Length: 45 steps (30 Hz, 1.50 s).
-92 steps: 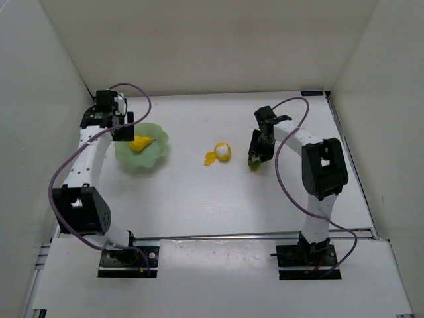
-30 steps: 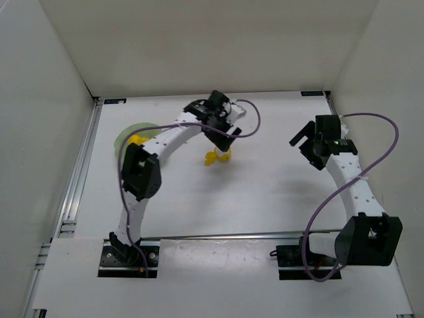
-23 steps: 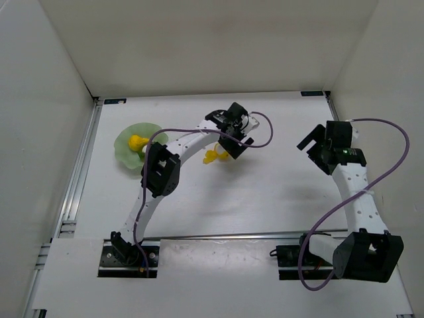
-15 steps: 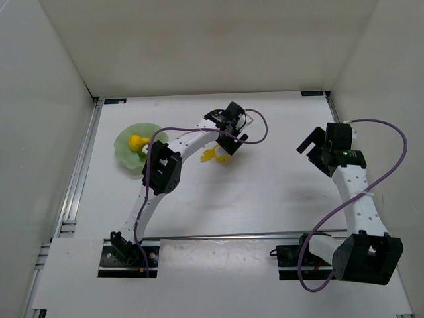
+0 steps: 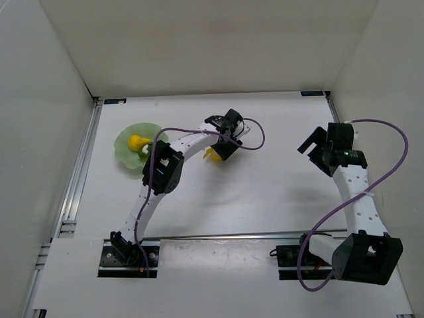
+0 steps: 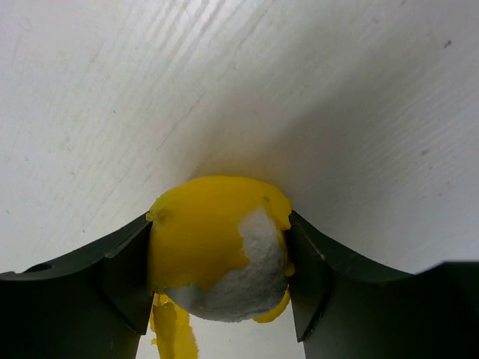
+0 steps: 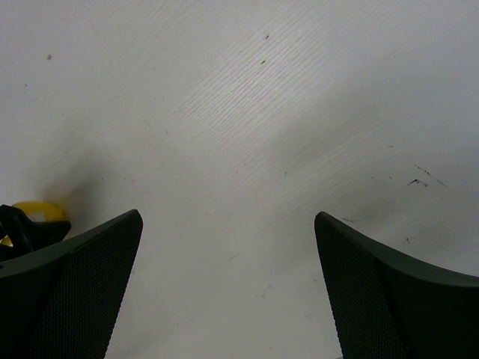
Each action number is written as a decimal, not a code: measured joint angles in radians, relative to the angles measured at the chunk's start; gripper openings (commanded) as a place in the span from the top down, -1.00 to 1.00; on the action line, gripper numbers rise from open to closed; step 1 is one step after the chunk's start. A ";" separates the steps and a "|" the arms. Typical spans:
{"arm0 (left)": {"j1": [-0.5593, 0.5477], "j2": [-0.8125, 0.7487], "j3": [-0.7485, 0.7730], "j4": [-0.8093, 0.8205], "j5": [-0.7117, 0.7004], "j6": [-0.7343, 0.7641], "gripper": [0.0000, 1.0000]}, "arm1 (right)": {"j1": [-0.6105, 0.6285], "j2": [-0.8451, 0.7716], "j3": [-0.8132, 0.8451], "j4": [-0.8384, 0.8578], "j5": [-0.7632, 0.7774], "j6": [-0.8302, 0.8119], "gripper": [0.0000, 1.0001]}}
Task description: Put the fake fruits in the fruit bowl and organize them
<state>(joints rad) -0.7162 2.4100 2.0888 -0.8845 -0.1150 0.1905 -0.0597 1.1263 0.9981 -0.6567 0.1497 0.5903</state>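
Left tool (image 6: 218,250) snug on smooth, rounded yellow-and-white peeled fruit (image 6: 206,224); right tool (image 7: 228,280) wide, mesh-textured

No text, label, brand, number or sign can be read anywhere, whether on the fruit bowl (image 5: 124,156), the peeled-looking piece (image 6: 217,247) or the white table (image 5: 265,199).

Left arm's elbow (image 5: 163,169) stands just beside bowl (image 5: 123,154).

Matt, finely grained white table (image 6: 337,90) — yellow-and-white piece (image 6: 209,239) smooth plastic, white patch rougher
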 measured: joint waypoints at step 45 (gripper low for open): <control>0.796 -0.948 -0.536 0.098 -0.175 -0.065 -1.00 | 0.000 -0.001 -0.034 -0.005 -0.021 0.024 -1.00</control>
<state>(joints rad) 0.0795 1.4620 1.5524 -0.7860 -0.2901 0.1257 -0.0597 1.1252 0.9638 -0.6613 0.1284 0.6140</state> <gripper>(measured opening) 0.998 0.996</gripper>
